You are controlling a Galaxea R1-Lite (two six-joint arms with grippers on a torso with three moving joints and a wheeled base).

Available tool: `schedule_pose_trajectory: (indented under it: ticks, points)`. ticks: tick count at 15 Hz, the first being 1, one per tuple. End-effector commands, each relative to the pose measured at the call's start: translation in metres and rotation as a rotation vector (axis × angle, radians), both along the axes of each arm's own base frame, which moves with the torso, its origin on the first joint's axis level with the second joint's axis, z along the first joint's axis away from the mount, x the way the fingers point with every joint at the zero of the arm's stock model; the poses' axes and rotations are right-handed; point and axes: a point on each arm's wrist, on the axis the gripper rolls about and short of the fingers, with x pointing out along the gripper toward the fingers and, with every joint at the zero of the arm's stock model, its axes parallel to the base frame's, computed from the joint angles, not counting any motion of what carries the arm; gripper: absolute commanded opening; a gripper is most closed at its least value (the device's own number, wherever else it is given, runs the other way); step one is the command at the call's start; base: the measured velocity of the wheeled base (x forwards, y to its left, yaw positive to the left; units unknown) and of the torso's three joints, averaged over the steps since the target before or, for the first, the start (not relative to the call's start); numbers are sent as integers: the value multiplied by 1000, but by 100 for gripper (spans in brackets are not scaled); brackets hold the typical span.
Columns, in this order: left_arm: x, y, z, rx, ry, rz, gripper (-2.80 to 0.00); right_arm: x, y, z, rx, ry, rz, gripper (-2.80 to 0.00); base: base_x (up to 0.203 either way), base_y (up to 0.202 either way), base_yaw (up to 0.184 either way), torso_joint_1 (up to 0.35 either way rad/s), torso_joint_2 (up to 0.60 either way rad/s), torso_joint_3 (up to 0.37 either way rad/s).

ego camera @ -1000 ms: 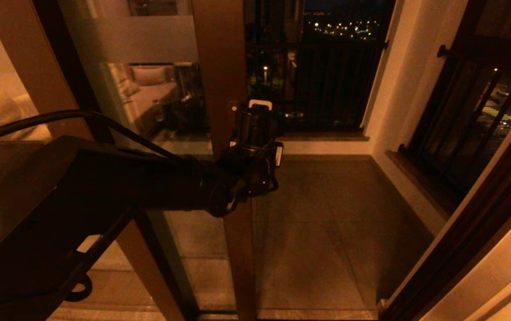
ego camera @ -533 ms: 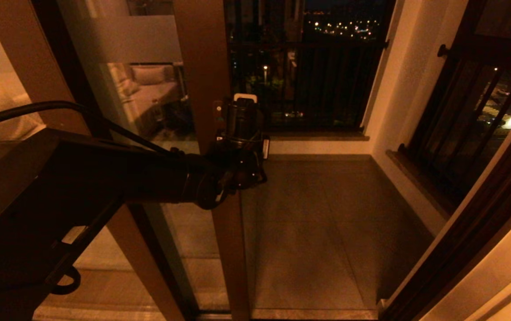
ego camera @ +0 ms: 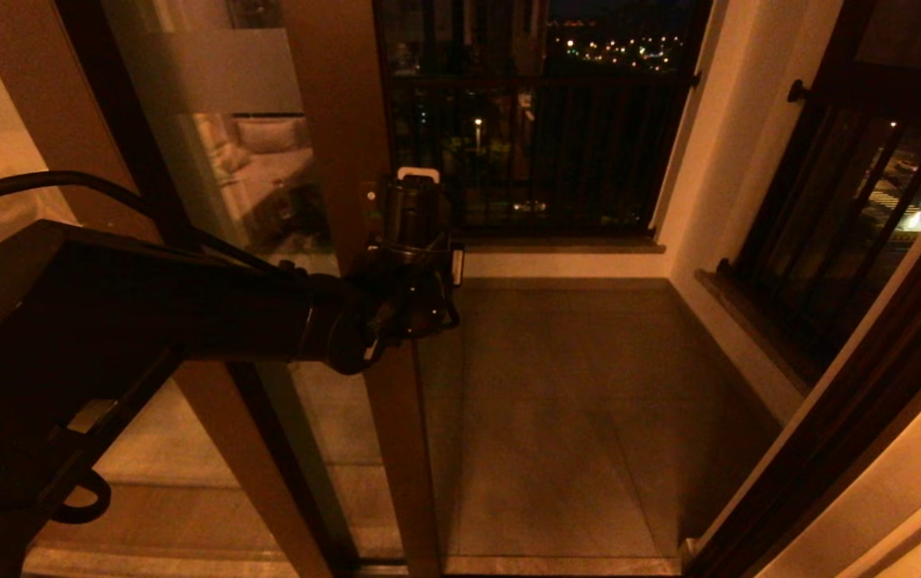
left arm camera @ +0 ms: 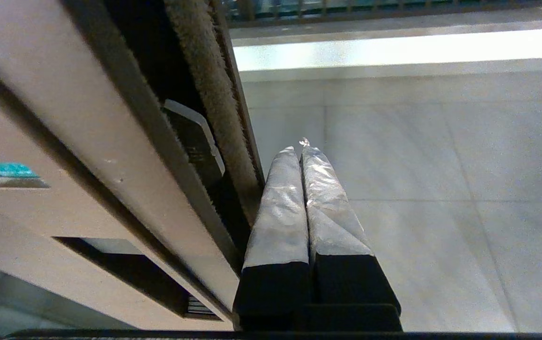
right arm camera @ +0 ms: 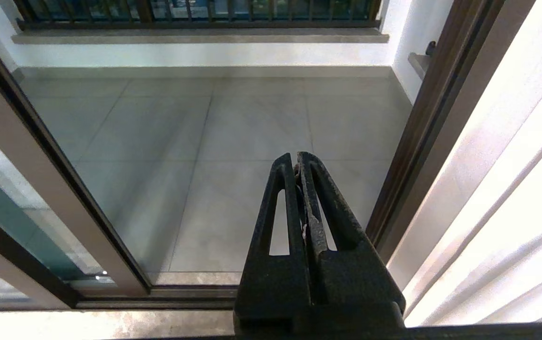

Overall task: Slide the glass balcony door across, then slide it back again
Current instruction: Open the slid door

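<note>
The glass balcony door (ego camera: 340, 120) is a tall brown-framed panel with a frosted band (ego camera: 219, 72) near its top, standing left of the open doorway. My left gripper (ego camera: 416, 189) sits at mid height against the door's leading edge. In the left wrist view the left gripper (left arm camera: 301, 148) is shut and holds nothing; its fingers (left arm camera: 278, 212) lie flat against the brush seal (left arm camera: 214, 94) on the door edge. The slim recessed handle (left arm camera: 110, 264) shows on the stile face beside them. My right gripper (right arm camera: 296, 160) is shut and empty, low over the threshold, out of the head view.
Tiled balcony floor (ego camera: 572, 401) lies beyond the opening, ending at a low white wall (ego camera: 564, 263) under a dark railing (ego camera: 540, 144). The dark door frame (ego camera: 845, 417) and a bright wall bound the right side. A fixed brown-framed panel (ego camera: 34, 104) stands at the far left.
The door and my left gripper on its edge have moved left together, and the open gap onto the balcony has widened.
</note>
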Motion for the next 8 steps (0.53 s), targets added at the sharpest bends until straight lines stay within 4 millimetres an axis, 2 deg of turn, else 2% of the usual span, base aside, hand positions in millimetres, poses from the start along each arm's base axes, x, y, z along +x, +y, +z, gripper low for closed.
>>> schedule_pose_trajectory:
  ticks: [1,8]
  points:
    - [3,6,2,-3,-6,24,-280,0,0,0,-1,1,0,-280,0,0,0,0,0,0]
    - [5,25,3,-3,1,64,-280,0,0,0,-1,1,0,-280,0,0,0,0,0,0]
